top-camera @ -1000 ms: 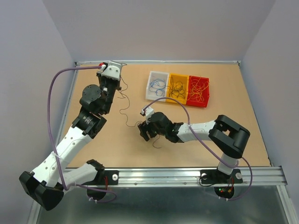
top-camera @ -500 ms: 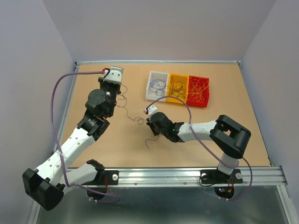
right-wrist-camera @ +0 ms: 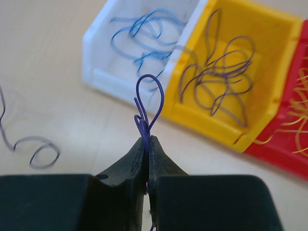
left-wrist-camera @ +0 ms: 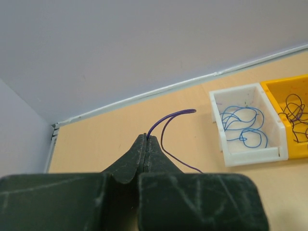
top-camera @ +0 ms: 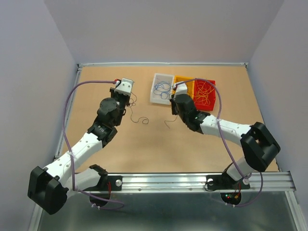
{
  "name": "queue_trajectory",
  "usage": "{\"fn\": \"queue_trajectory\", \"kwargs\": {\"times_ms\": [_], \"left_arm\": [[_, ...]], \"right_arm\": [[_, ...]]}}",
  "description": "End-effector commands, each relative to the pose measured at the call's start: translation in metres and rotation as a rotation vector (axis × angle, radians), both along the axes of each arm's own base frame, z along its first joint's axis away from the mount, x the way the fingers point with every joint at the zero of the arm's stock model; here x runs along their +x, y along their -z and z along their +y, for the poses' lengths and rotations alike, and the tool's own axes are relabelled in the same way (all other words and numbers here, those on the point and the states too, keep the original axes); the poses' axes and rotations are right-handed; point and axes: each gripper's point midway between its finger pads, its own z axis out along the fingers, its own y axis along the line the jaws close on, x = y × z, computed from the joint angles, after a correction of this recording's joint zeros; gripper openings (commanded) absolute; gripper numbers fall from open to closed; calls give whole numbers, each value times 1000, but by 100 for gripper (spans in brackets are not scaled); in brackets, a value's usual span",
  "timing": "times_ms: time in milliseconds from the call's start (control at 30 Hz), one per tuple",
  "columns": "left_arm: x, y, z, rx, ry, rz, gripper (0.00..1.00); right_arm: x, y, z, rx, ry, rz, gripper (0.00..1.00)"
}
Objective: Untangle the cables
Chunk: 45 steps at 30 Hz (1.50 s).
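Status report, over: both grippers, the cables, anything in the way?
Left gripper shut on a purple cable. Right gripper shut on a looped purple cable, facing the yellow bin. Nothing blocking seen.

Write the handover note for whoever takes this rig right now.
Left gripper: shut on a purple wire, left of the white bin.
Right gripper: shut on a looped purple wire, just in front of the yellow bin.
Bins: white holds blue wires, yellow holds dark purple wires, red bin holds yellow-orange wires.
Done: most wires sorted by colour.
Left: bin both held wires, probably in yellow. A dark strand curls on the table, possibly the left wire's tail.
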Motion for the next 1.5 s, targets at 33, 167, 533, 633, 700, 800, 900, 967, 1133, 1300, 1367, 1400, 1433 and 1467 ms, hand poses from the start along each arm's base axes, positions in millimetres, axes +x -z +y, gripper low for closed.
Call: {"fn": "queue_trajectory", "kwargs": {"times_ms": [33,167,533,633,700,800,900,967,1133,1300,1367,1400,1433,1467], "left_arm": [[-8,-20,-7,-93,62,-106,0],[-7,-14,-14,-86,96,-95,0],[-2,-6,-18,-72,99,-76,0],[-2,-6,-18,-70,98,-76,0],[-2,-6,-18,-70,98,-76,0],[-2,-7,-18,-69,98,-79,0],[-2,-7,-18,-67,99,-80,0],[-2,-8,-18,-67,99,-83,0],[-1,-6,-19,-62,101,-77,0],[-1,-6,-19,-57,100,-78,0],[-1,-4,-20,-57,106,-75,0],[-1,-5,-21,-56,111,-75,0],[-1,-4,-21,-52,115,-73,0],[-2,-3,-22,-51,120,-72,0]], "right_arm": [[68,-78,-29,106,145,-145,1],[114,-98,-64,123,252,-186,0],[186,-111,-113,-126,484,-408,1],[193,-85,-114,-181,493,-392,1],[191,-67,-114,-189,495,-370,1],[188,-47,-112,-187,470,-343,1],[181,-22,-108,-181,430,-288,1],[181,-10,-94,-161,356,-242,1],[174,43,-73,-158,252,-44,1],[157,74,-61,-98,201,78,1],[152,87,-57,-90,190,132,1],[149,95,-57,-94,190,163,1],[151,101,-55,-92,191,180,0],[152,107,-59,-89,195,200,1]]}}
